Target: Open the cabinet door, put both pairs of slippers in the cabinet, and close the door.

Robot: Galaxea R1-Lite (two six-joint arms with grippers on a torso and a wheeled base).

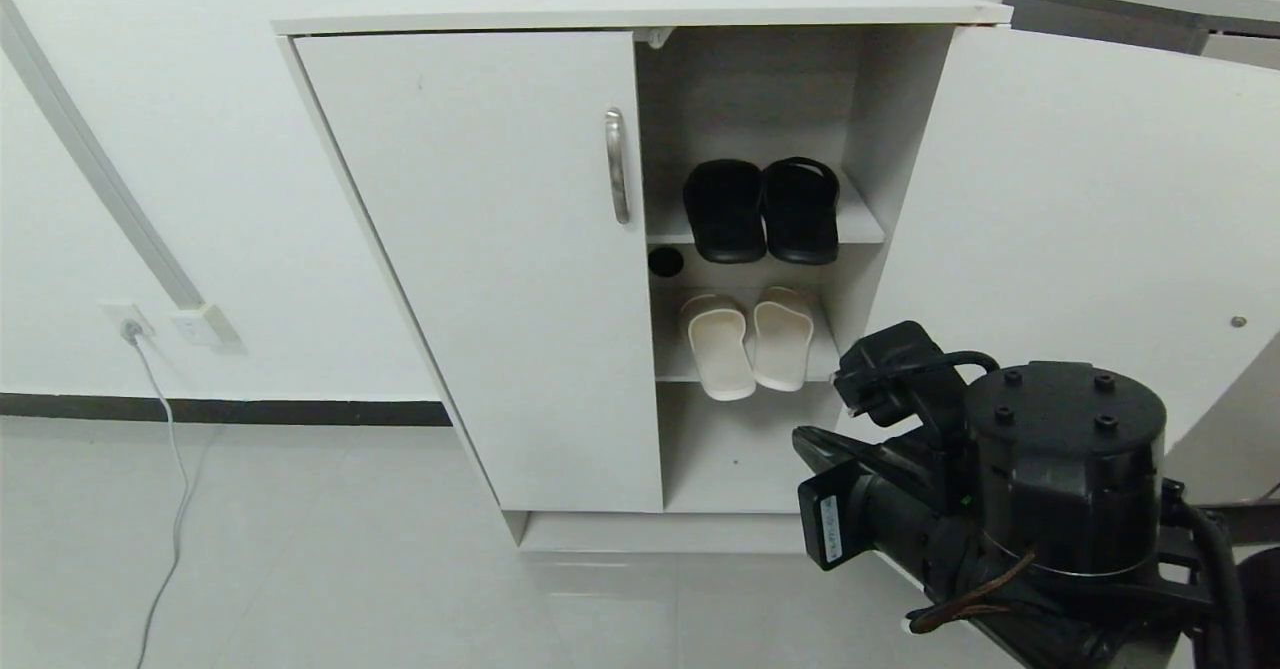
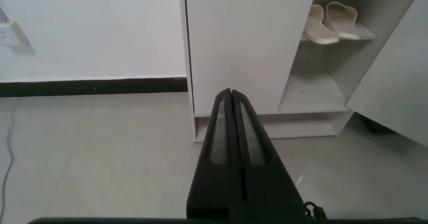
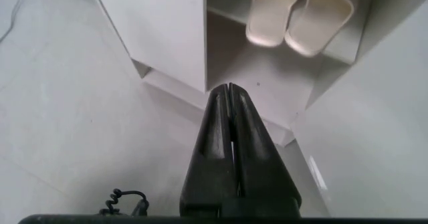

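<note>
**While the right door (image 1: 1080,219) stands open, 2 pairs sit shelved**

Inside the white, flat-panelled cabinet (image 1: 640,9) lie 2 pairs of slippers. 1 smooth black pair (image 1: 762,211) is on the upper shelf, and 1 rounded cream pair (image 1: 747,341) is on the shelf below. The left door (image 1: 480,249) is shut and carries 1 curved metal handle (image 1: 617,166). At the near right, the right arm (image 1: 1000,469) is bent low, and the right gripper (image 3: 229,90) is clenched and empty, pointing forward toward the bottom compartment. The left gripper (image 2: 231,97), also clenched and empty, hangs over grey floor tiles (image 2: 100,150), facing the cabinet's base.
</note>
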